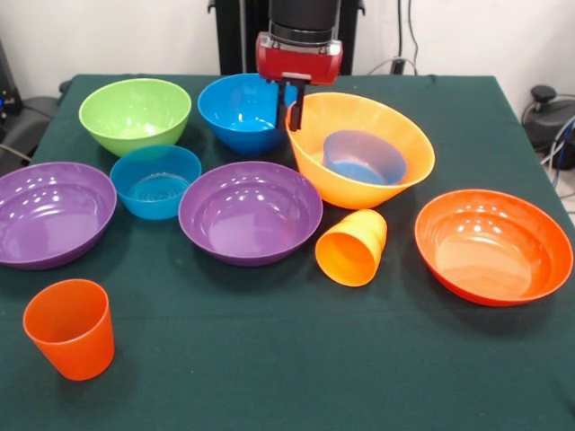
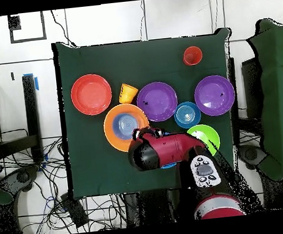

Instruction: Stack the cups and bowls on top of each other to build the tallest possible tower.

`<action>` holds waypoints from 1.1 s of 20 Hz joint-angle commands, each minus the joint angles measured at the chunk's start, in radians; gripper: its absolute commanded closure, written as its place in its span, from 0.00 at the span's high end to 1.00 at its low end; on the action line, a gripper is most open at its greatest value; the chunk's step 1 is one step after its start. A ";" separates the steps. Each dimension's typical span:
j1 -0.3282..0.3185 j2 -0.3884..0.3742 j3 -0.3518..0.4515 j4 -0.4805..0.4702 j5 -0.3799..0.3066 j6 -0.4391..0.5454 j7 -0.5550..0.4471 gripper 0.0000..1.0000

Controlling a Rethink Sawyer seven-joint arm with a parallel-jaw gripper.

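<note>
Over the big yellow-orange bowl's (image 1: 359, 148) left rim: gripper (image 1: 294, 106), finger spread indeterminable. Small translucent blue bowl (image 1: 364, 157) nested inside. Yellow-orange cup (image 1: 352, 247) on its side just beside; open cloth (image 1: 269, 359) toward near edge.

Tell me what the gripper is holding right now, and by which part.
The gripper sits at the left rim of the large yellow-orange bowl, which is tilted with a small translucent blue bowl inside. It seems to pinch that rim, though the closure can't be confirmed.

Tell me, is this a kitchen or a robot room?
Probably a robot lab, not a kitchen: a red robot arm reaches over a green-clothed table of plastic bowls, and loose cables cover the tiled floor.
</note>
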 commanded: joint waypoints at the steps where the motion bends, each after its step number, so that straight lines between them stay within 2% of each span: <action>1: -0.040 0.031 0.106 -0.027 -0.090 0.077 -0.073 1.00; 3: -0.045 0.030 0.117 -0.032 -0.100 0.110 -0.099 1.00; 4: -0.048 0.030 0.122 -0.035 -0.105 0.126 -0.112 0.00; 7: -0.048 0.032 0.129 -0.046 -0.092 0.199 -0.130 0.00; 8: -0.048 0.032 0.132 -0.050 -0.088 0.223 -0.137 1.00; 9: -0.101 -0.003 0.188 -0.003 -0.109 0.182 -0.171 1.00; 16: -0.087 0.004 0.178 -0.022 -0.101 0.224 -0.124 1.00; 22: -0.107 0.011 0.209 -0.021 -0.100 0.277 -0.156 1.00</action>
